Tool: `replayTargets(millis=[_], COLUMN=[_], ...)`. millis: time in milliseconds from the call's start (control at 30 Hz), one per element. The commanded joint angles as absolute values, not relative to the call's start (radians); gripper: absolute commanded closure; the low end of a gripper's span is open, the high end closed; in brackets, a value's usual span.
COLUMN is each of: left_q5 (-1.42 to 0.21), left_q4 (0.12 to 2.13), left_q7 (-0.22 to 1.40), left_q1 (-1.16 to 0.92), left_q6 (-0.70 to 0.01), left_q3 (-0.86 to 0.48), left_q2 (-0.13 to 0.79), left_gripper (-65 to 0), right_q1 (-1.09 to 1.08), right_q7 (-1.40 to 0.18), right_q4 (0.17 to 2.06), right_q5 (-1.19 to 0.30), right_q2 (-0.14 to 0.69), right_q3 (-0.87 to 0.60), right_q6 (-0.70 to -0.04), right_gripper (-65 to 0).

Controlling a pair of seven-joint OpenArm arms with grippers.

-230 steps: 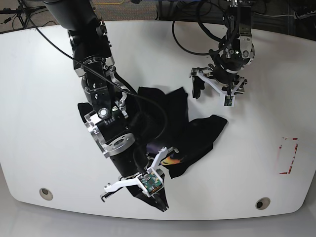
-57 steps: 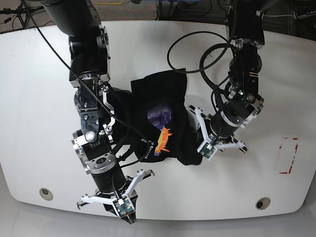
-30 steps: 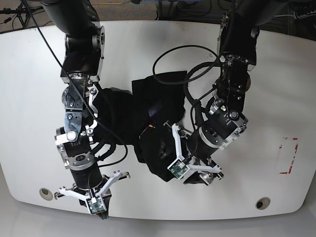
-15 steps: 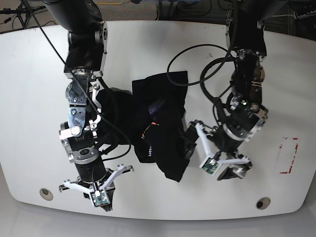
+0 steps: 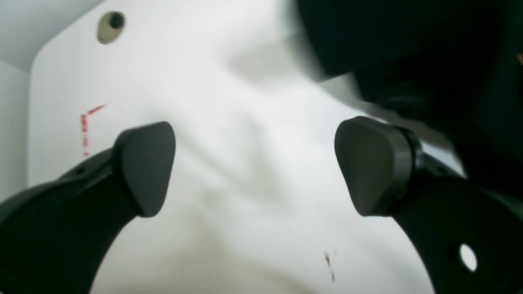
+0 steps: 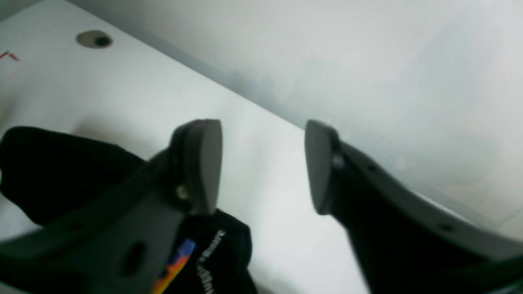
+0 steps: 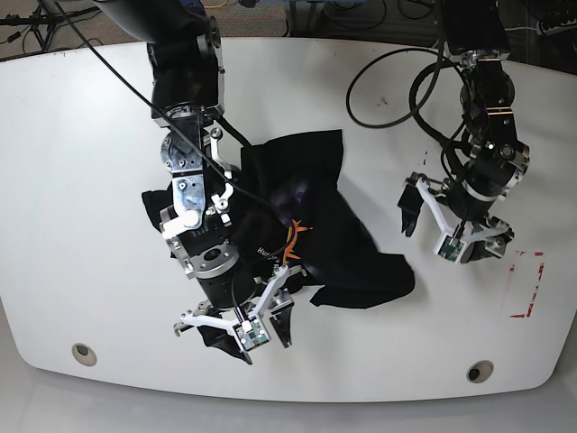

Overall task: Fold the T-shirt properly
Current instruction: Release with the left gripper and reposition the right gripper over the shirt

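The left gripper (image 7: 455,233) has its jaws spread wide with nothing between them, above bare white table (image 7: 81,198) and well apart from the T-shirt (image 7: 347,257). The right gripper (image 7: 236,316) is likewise spread and holds nothing; it sits over the T-shirt's near edge. The T-shirt lies crumpled at mid-table, its orange print and white lettering partly visible beside the right arm. Red tape marks (image 7: 526,284) sit near the table's edge, past the left gripper.

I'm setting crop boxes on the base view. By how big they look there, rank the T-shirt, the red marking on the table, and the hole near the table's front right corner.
1. T-shirt, by far the largest.
2. Red marking.
3. Hole, the smallest.
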State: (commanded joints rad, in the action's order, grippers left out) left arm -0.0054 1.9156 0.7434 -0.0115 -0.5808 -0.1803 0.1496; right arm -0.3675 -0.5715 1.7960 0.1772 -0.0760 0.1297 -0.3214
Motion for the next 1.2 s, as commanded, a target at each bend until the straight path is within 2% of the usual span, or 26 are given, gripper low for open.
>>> replayTargets(millis=[233,600,733,933,1200], left_q5=[-0.005,-0.01,-0.01,-0.01,-0.008], left_q4=[1.91,1.914,1.914,1.914,1.911], left_q7=[0.731,0.731,0.731,0.73,0.73], left_q1=[-0.053,-0.145,-0.193,-0.269,-0.3], left_q6=[-0.582,-0.584,-0.584,-0.584,-0.584], left_q3=[-0.262,-0.289,-0.289,-0.305,-0.47], left_q2=[0.15,0.185,0.185,0.188,0.189], left_gripper=[-62.8,-62.5,-62.5,-62.5,-62.5], right_q1=[-0.325,-0.278,-0.262,-0.266,-0.32], right_q7=[-0.572,-0.572,-0.572,-0.573,-0.522], right_q4=[1.793,1.793,1.793,1.732,1.569], right_q5=[0.176,0.176,0.176,0.18,0.179], right_q2=[-0.088,-0.105,-0.101,-0.101,-0.099], right_q3=[0.131,0.133,0.194,0.305,0.417], right_q6=[-0.366,-0.369,-0.395,-0.4,-0.4], right_gripper=[-37.1,-37.4,-37.6,-37.6,-37.7])
